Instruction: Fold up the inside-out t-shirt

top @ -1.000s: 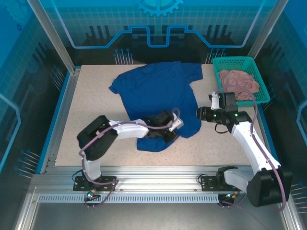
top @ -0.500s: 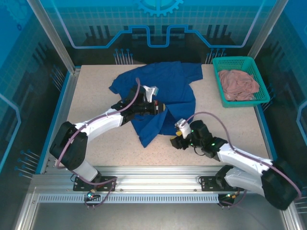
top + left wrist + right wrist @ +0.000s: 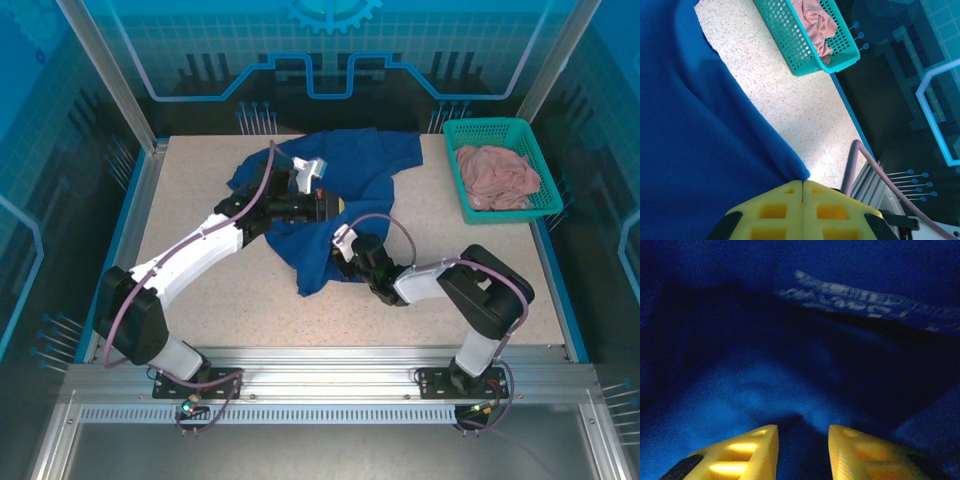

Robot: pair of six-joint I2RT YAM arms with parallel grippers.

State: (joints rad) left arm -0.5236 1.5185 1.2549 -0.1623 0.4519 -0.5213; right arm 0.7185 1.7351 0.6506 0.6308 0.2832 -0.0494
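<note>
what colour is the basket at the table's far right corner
The basket is teal, clearest in the left wrist view.

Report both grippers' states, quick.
Left gripper: closed, pinching the t-shirt edge.
Right gripper: open, fingers apart, pressed up to the t-shirt fabric.

Left tool [image 3: 802,187] pinched, right tool [image 3: 802,434] spread.

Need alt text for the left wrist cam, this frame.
The left gripper, its yellow fingers closed together, pinches an edge of the royal-blue t-shirt, which hangs across the left side. Beyond it lie the speckled table and, at the top, a teal basket holding a pink garment; a purple cable runs at lower right.
</note>
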